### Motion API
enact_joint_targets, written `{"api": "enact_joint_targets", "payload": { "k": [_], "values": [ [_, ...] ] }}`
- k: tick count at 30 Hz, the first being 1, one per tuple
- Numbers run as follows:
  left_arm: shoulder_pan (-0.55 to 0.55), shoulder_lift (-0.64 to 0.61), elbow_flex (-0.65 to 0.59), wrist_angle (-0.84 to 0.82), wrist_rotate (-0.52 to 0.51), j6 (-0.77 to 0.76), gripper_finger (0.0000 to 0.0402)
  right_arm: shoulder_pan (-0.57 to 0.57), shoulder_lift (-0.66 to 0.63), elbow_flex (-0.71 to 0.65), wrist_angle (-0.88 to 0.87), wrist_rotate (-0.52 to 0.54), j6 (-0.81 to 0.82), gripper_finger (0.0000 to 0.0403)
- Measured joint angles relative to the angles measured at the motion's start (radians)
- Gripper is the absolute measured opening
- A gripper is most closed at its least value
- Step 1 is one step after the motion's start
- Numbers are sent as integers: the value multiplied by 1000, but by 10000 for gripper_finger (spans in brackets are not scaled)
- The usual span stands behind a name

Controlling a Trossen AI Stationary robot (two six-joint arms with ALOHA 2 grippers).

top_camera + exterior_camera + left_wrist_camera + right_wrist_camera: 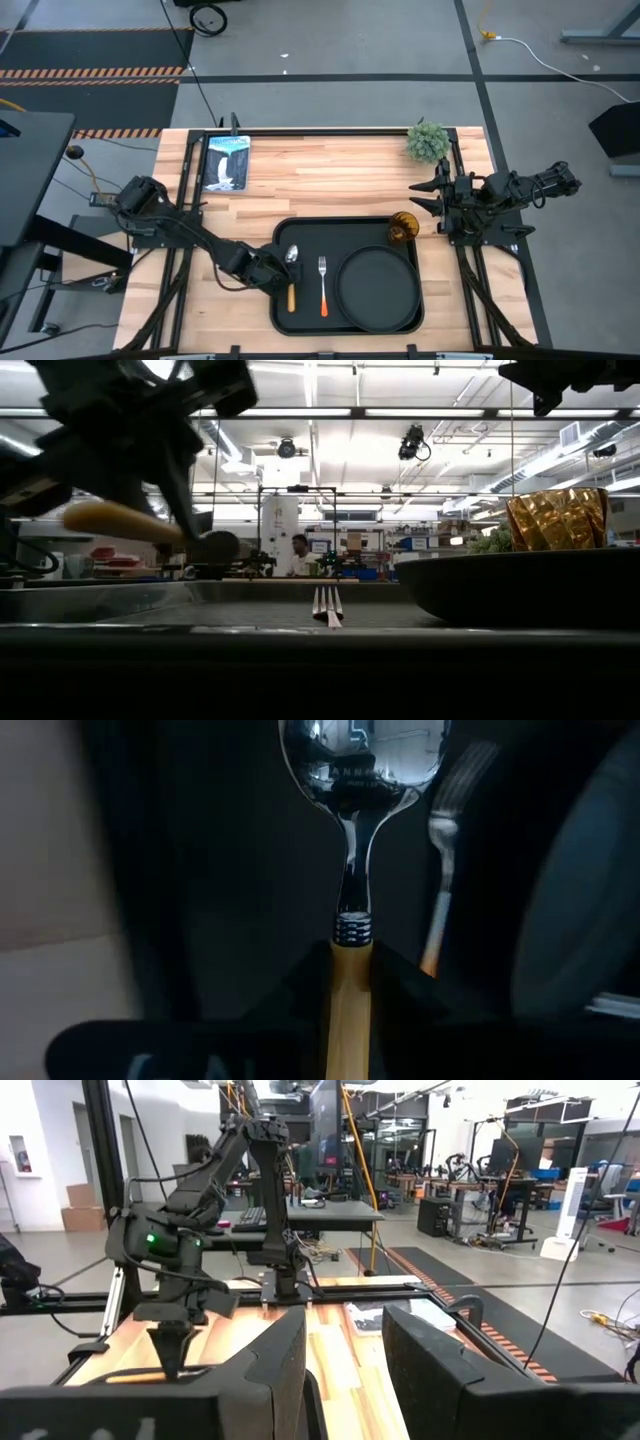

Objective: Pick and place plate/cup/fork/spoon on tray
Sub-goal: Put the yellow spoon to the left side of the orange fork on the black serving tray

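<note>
The left gripper point(283, 270) is clamping the spoon point(292, 275) by its orange handle over the tray's point(300, 322) left part. The fork point(323, 285) is lying just right of it, then the plate point(377, 286) — the cup point(403, 226) sitting at the tray's far right corner. The right gripper point(428, 197) is waiting beyond that edge, jaws parted.

Mirror-polished metal spoon point(362, 780) bowl

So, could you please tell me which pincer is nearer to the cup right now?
The right pincer. It waits open just off the tray's far right corner, beside the cup. The left pincer is across the tray, shut on the spoon.
</note>
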Motion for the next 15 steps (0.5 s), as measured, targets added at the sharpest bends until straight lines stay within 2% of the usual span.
{"api": "enact_joint_targets", "payload": {
  "k": [3,7,13,15],
  "values": [
    [11,23,33,23,1,32,57,0,5,0,-1,0,0,142],
    [25,71,136,-18,15,86,56,0,8,0,1,1,0,142],
    [31,165,298,-303,25,77,56,0,14,0,9,1,0,142],
    [31,201,334,-349,55,70,58,0,16,0,6,-1,0,142]
  ]
}}
